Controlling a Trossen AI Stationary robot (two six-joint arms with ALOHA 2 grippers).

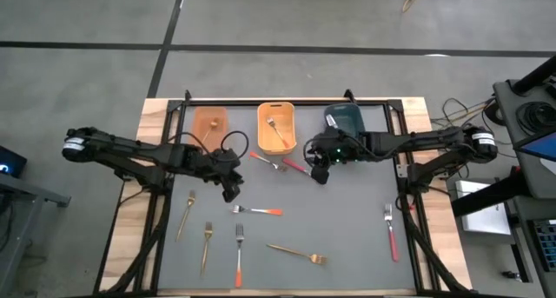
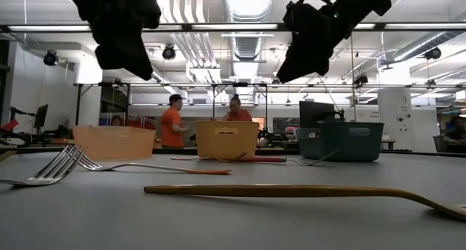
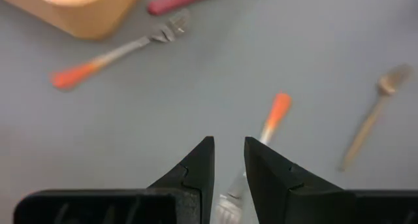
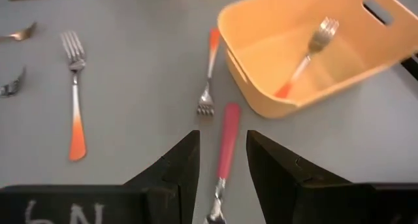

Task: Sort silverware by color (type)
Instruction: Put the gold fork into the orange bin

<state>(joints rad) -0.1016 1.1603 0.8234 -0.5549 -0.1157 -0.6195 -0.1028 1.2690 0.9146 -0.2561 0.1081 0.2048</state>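
Grey worktop (image 1: pixel 347 237), big and flat, under both arms. Along its far edge, three bins in a row: pale orange bin (image 1: pixel 209 122) toward the left, yellow bin (image 1: pixel 276 142) in the middle with one fork inside (image 1: pixel 274 124), dark teal bin (image 1: pixel 345 117) toward the right.

Left gripper (image 1: pixel 231 192) over the middle of the worktop, fingers spread a little, holding nothing, high up near an orange fork (image 1: pixel 258 211). Right gripper (image 1: pixel 320 174) close to the far edge, fingers spread apart, holding nothing, right over a red-pink fork (image 4: pixel 228 129) lying just beside the yellow bin.

More forks toward the near edge: gold forks (image 1: pixel 185 213), one orange, and one red-pink by the right edge. Second orange fork (image 1: pixel 265 161) beside the red-pink one.

To grab well: come straight down. Keep the thin handle in the gap between the fingers. Pinch across the handle, not the pointy end. Lift slowly. Watch out for the second orange fork and the yellow bin's wall, both very close.
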